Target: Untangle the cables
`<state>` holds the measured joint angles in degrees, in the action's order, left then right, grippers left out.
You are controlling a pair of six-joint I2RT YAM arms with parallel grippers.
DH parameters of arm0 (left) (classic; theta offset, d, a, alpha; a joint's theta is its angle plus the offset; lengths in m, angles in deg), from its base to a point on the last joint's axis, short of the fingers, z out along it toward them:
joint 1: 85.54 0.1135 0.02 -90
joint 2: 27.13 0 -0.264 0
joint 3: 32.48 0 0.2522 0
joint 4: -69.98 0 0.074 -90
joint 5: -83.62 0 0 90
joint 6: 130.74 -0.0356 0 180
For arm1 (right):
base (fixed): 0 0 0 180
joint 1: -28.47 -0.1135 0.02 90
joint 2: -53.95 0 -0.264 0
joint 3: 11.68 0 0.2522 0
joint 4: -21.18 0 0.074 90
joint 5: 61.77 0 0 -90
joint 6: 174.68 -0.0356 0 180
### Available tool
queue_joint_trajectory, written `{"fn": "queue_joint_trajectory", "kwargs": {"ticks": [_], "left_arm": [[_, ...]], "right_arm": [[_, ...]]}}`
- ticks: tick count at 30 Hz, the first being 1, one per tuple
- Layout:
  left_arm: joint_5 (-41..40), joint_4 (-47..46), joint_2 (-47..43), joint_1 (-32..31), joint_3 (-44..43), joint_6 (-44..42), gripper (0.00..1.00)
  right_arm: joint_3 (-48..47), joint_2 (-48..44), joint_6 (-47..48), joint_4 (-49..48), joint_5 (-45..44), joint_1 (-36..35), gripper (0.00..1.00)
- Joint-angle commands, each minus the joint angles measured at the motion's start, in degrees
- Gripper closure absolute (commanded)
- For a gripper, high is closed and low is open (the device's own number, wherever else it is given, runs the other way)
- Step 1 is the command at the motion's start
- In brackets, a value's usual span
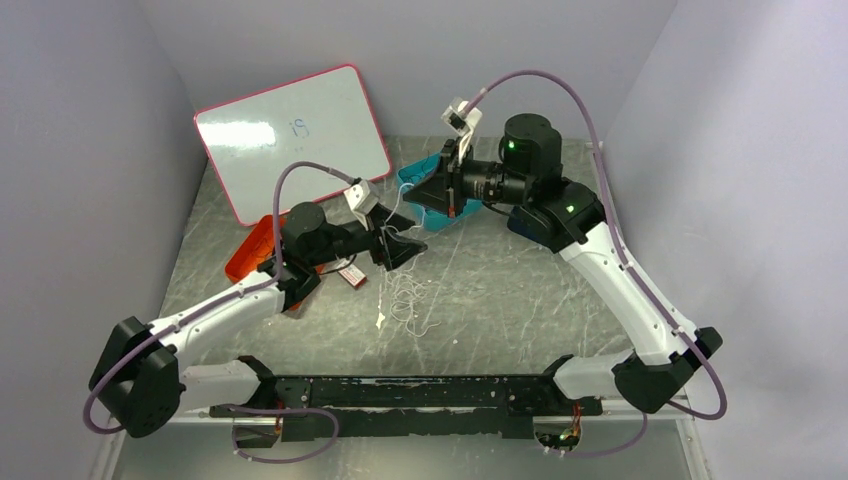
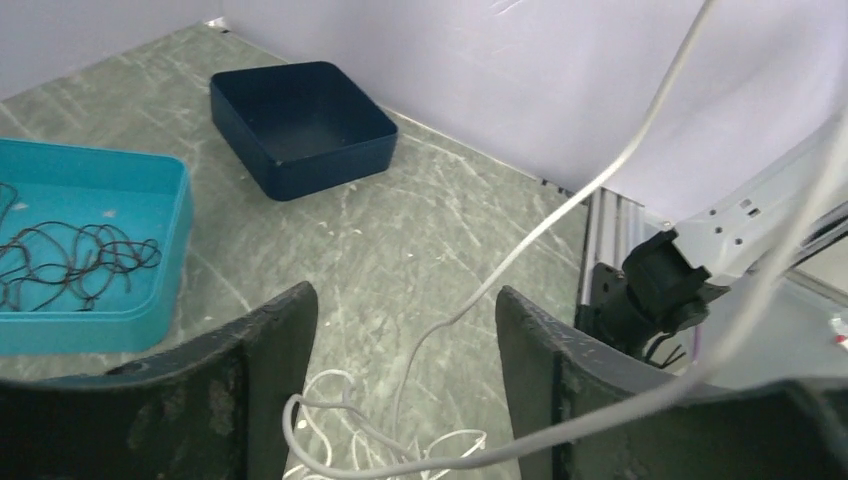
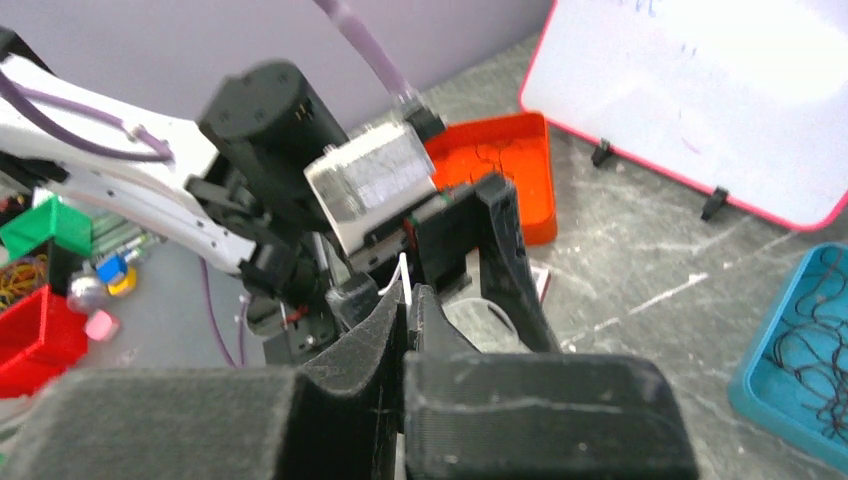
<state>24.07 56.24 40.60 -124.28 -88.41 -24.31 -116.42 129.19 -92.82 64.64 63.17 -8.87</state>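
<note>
Shows the sorting under way and well short of done. Clamped in the right claw (image 3: 408,300), fingers pressed together: one white cable (image 2: 545,228), rising from a loose white heap (image 1: 405,298) on the table (image 1: 520,300) below and just beside both claws. Runs through the gap of the left claw (image 2: 405,300), whose fingers stand apart on either side of the strand (closing on it looks like the likely next step, judging from the pose).

Beyond the left claw and off to its left, note a teal tray (image 2: 100,330) holding black cables (image 2: 70,260), loosely looped but well apart from the white ones. Counts as sorted, by the look of it. Farther beyond the same claw, a dark blue tray (image 2: 320,170) with nothing in it. Past the right claw, an orange tray (image 3: 535,215) with thin strands inside (colour hard to tell).

Left to do, as far as can be judged: freeing the white loops knotted in the heap under the left claw and putting them away.
</note>
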Motion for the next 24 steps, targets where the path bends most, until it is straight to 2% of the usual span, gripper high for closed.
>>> {"fn": "queue_joint_trajectory", "kwargs": {"ticks": [1, 4, 9, 15, 24], "left_arm": [[4.3, -10.2, 1.7, -0.5, 2.4, 4.0, 0.33], [4.4, -12.0, 3.5, -1.1, 3.6, 7.0, 0.44], [3.4, -15.2, 4.8, -1.8, 6.9, 8.8, 0.52], [3.3, -17.6, 5.9, -2.4, 10.4, 10.5, 0.74], [2.8, -19.8, 8.7, -3.5, 14.8, 11.3, 0.76]], "right_arm": [[-1.3, -2.5, -6.4, -9.3, -0.7, 0.0, 1.0], [-1.9, -2.7, -8.8, -12.7, -1.7, 0.1, 1.0], [-3.3, -2.7, -11.8, -17.2, -2.5, 0.1, 1.0], [-5.9, -3.1, -12.2, -20.2, -5.1, 0.1, 1.0], [-14.8, -1.6, -9.2, -20.7, -11.6, 0.1, 1.0]]}}
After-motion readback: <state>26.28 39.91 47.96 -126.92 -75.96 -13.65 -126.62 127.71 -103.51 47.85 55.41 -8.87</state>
